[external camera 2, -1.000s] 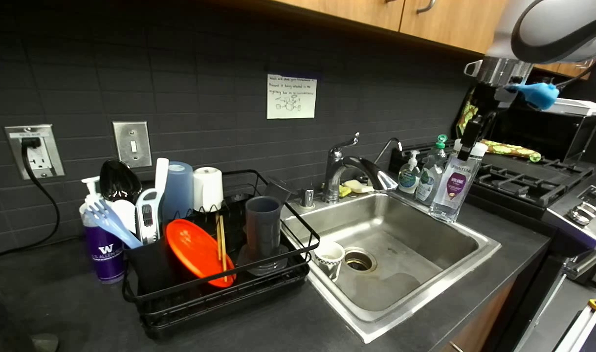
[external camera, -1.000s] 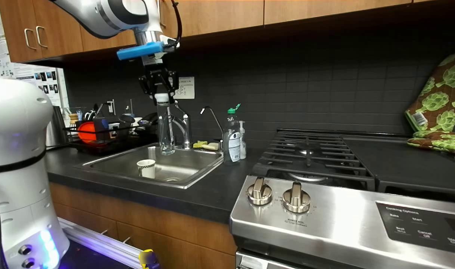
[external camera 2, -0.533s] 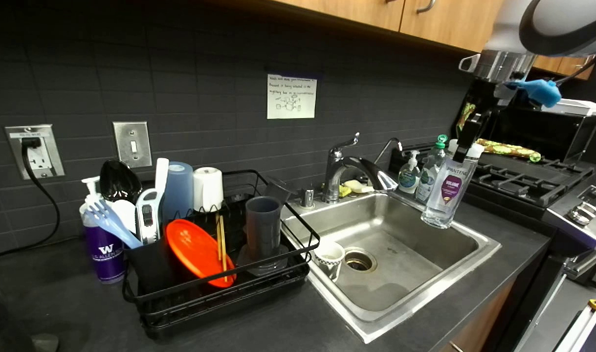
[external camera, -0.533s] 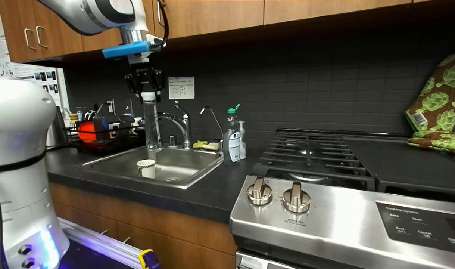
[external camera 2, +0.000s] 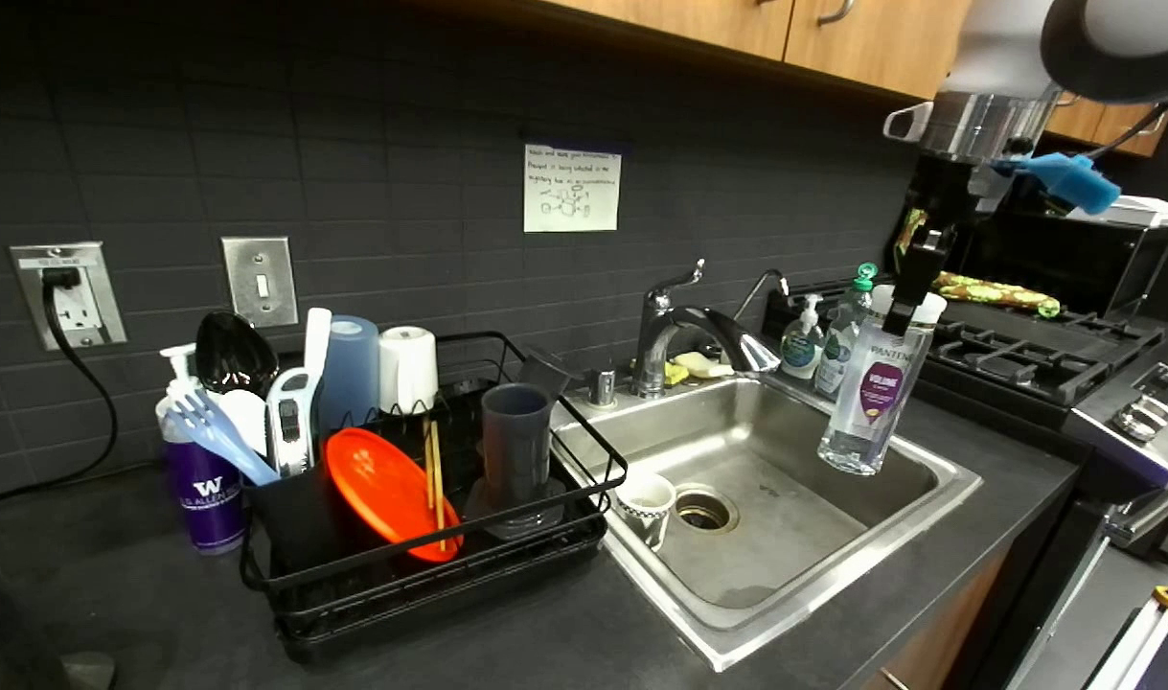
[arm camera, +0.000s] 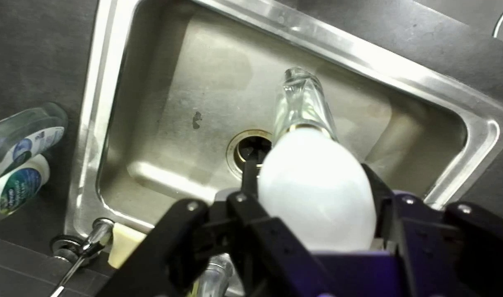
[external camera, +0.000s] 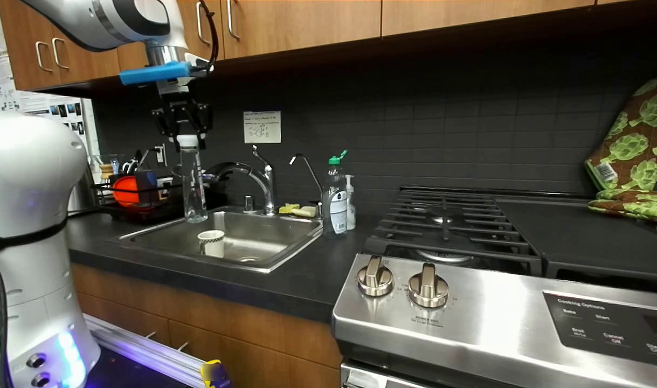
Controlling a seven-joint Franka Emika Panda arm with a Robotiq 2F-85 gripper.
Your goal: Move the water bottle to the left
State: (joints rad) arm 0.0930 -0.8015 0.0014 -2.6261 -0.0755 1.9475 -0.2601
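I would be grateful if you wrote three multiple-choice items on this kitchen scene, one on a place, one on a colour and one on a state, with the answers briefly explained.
1. Where is the patterned cup?
A. On the stove
B. In the sink
C. In the dish rack

2. What colour is the flip cap on the taller bottle standing beside the sink?
A. Red
B. Yellow
C. Green

3. What state is the claw in?
A. Closed on the clear bottle
B. Open, holding nothing
C. Closed, holding nothing

Right letters:
1 B: both exterior views show it down in the sink.
2 C: it shows green in both exterior views.
3 A: in the wrist view its fingers sit either side of the white cap, and both exterior views show the bottle hanging from them.
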